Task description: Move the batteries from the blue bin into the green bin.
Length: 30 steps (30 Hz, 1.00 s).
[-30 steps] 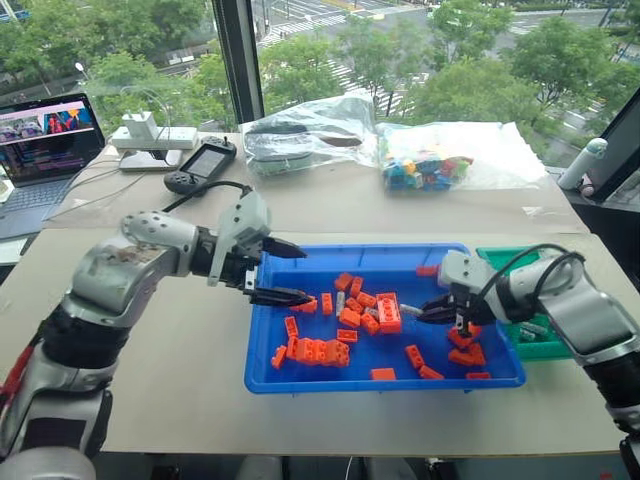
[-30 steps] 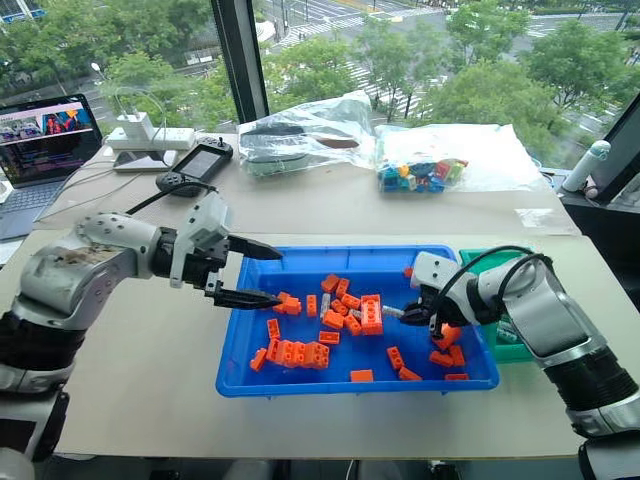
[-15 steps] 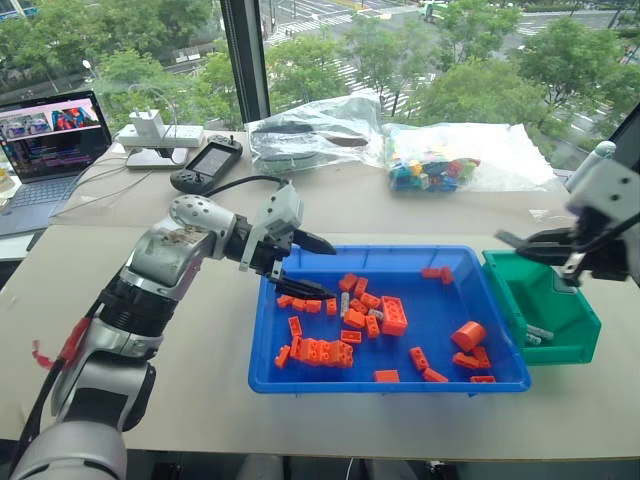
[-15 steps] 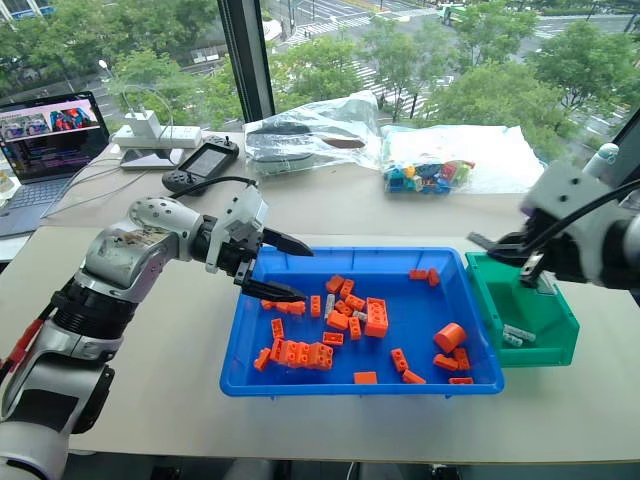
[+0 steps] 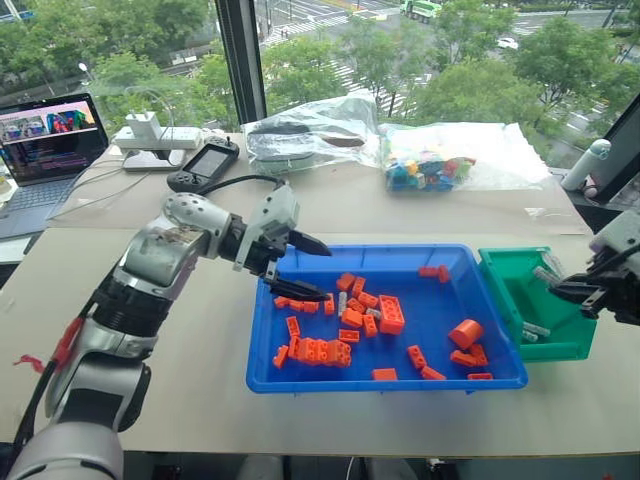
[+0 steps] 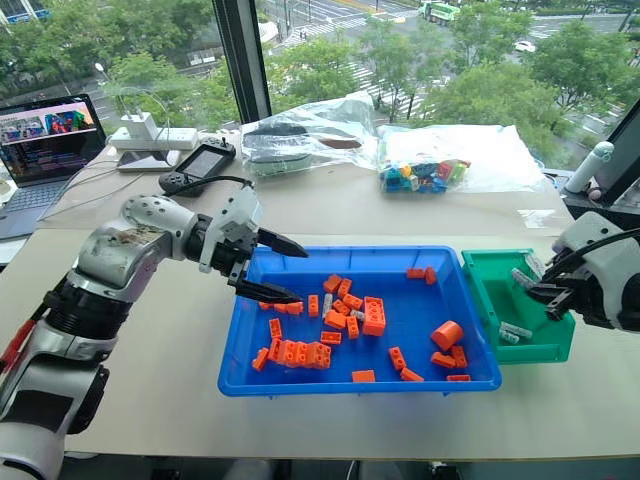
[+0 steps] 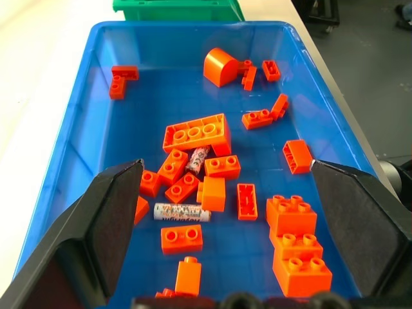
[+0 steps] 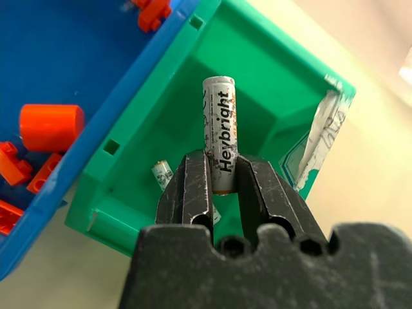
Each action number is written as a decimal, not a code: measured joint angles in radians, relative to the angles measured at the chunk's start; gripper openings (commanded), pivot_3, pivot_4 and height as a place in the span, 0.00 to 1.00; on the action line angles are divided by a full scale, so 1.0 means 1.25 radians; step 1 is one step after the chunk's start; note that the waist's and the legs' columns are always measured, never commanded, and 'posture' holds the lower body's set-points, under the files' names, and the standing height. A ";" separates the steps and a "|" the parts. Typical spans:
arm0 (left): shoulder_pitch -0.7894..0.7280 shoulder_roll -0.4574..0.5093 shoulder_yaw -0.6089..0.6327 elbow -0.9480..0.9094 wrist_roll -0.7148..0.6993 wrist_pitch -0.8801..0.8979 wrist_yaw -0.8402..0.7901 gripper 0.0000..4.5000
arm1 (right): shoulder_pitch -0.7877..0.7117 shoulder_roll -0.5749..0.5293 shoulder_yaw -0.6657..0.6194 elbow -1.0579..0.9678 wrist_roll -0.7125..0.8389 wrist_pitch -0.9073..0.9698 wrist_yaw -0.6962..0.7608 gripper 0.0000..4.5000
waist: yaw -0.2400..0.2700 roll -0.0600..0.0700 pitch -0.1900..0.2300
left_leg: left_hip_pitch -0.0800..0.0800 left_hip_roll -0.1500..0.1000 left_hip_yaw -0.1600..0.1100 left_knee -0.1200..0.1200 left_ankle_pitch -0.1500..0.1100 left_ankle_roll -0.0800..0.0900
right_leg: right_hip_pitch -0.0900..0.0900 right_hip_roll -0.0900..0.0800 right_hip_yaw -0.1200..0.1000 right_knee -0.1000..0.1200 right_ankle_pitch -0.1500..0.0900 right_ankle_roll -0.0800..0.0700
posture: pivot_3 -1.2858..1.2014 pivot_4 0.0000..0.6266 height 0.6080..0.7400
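The blue bin [image 5: 350,252] lies mid-table, littered with orange bricks. Two batteries [image 7: 183,211] lie among the bricks at its middle. To the right of it stands the green bin [image 5: 505,290], with batteries [image 8: 162,174] on its floor. My right gripper [image 5: 562,284] hangs over the green bin, shut on a silver battery [image 8: 219,122] that sticks out past its fingertips. My left gripper [image 5: 322,273] is open and empty, hovering over the blue bin's left end, pointing right.
An orange cylinder piece [image 5: 465,333] and orange bricks [image 5: 320,350] share the blue bin. Behind it lie plastic bags [image 5: 310,135], one holding coloured bricks [image 5: 430,165]. A controller [image 5: 205,163], a charger [image 5: 155,135] and a laptop [image 5: 45,140] sit back left. A white bottle [image 5: 583,165] stands far right.
My right gripper has left the blue bin and swung right and up with a battery in it, now above the green bin. The left gripper has stayed about where it was.
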 measured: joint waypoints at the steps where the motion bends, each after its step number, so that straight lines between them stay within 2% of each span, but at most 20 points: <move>1: 0.003 0.006 0.003 -0.006 0.000 0.003 0.004 1.00 | -0.012 0.000 0.010 0.008 0.002 -0.002 -0.005 0.06 | 0.000 0.000 0.000 | 0.000 0.000 0.000 0.000 0.000 0.000 | 0.000 0.000 0.000 0.000 0.000 0.000 | 0.52 0.24 0.94; 6: 0.026 0.016 0.015 -0.036 -0.004 0.022 0.016 1.00 | -0.053 0.000 0.058 0.043 0.006 -0.020 -0.012 0.06 | 0.000 0.000 0.000 | 0.000 0.000 0.000 0.000 0.000 0.000 | 0.000 0.000 0.000 0.000 0.000 0.000 | 0.52 0.24 0.94; 7: 0.028 0.016 0.015 -0.040 -0.005 0.029 0.019 1.00 | -0.060 0.000 0.072 0.055 0.007 -0.024 -0.013 0.28 | 0.000 0.000 0.000 | 0.000 0.000 0.000 0.000 0.000 0.000 | 0.000 0.000 0.000 0.000 0.000 0.000 | 0.52 0.24 0.94; 9: 0.029 0.016 0.016 -0.048 -0.006 0.035 0.022 1.00 | -0.062 0.000 0.095 0.080 0.003 -0.039 -0.018 0.41 | 0.000 0.000 0.000 | 0.000 0.000 0.000 0.000 0.000 0.000 | 0.000 0.000 0.000 0.000 0.000 0.000 | 0.52 0.24 0.94; 11: 0.029 0.016 0.016 -0.051 -0.006 0.036 0.025 1.00 | -0.062 0.000 0.110 0.101 0.001 -0.050 -0.025 0.58 | 0.001 0.000 0.000 | 0.000 0.000 0.000 0.000 0.000 0.000 | 0.000 0.000 0.000 0.000 0.000 0.000 | 0.52 0.24 0.94; 12: 0.030 0.018 0.016 -0.052 -0.006 0.036 0.027 1.00 | -0.065 0.000 0.110 0.103 0.002 -0.051 -0.026 0.63 | 0.002 0.000 0.000 | 0.000 0.000 0.000 0.000 0.000 0.000 | 0.000 0.000 0.000 0.000 0.000 0.000 | 0.52 0.24 0.94; 15: 0.037 0.024 0.020 -0.060 -0.006 0.036 0.029 1.00 | -0.090 0.000 0.105 0.096 0.014 -0.049 -0.025 0.88 | -0.001 0.000 0.000 | 0.000 0.000 0.000 0.000 0.000 0.000 | 0.000 0.000 0.000 0.000 0.000 0.000 | 0.52 0.24 0.94; 17: 0.045 0.025 0.021 -0.065 -0.007 0.036 0.030 1.00 | -0.119 -0.001 0.103 0.080 0.035 -0.038 -0.023 0.99 | -0.003 0.000 0.000 | 0.000 0.000 0.000 0.000 0.000 0.000 | 0.000 0.000 0.000 0.000 0.000 0.000 | 0.52 0.24 0.94; 19: 0.051 0.027 0.022 -0.068 -0.006 0.036 0.032 1.00 | -0.172 0.000 0.107 0.051 0.066 -0.022 -0.018 0.99 | -0.006 0.000 0.000 | 0.000 0.001 0.000 0.000 0.000 0.000 | -0.001 0.000 0.000 0.000 0.000 0.000 | 0.52 0.24 0.94; 22: 0.059 0.027 0.024 -0.075 -0.005 0.036 0.038 1.00 | -0.319 0.037 0.158 -0.050 0.151 0.023 -0.005 0.99 | -0.012 0.001 0.000 | 0.000 0.001 -0.001 0.000 0.000 0.000 | 0.000 0.001 -0.001 0.000 0.000 0.000 | 0.52 0.24 0.94; 26: 0.061 0.027 0.024 -0.081 -0.005 0.036 0.046 1.00 | -0.352 0.089 0.253 -0.092 0.169 0.043 -0.013 0.99 | -0.010 0.000 0.000 | 0.000 0.000 -0.002 0.000 0.000 0.000 | 0.000 0.000 -0.001 0.000 0.000 0.000 | 0.52 0.24 0.94; 28: 0.070 0.032 0.025 -0.089 -0.003 0.035 0.054 1.00 | -0.344 0.176 0.360 -0.091 0.167 0.049 -0.040 0.99 | -0.006 0.000 0.000 | -0.001 0.000 -0.001 0.000 0.000 0.000 | 0.000 0.000 0.000 0.001 0.000 0.000 | 0.52 0.24 0.94; 30: 0.080 0.037 0.025 -0.092 -0.002 0.035 0.058 1.00 | -0.333 0.209 0.418 -0.091 0.164 0.047 -0.046 0.99 | -0.004 0.000 0.000 | -0.001 0.000 -0.002 0.000 0.000 0.000 | 0.000 0.000 -0.001 0.002 0.000 0.000 | 0.52 0.24 0.94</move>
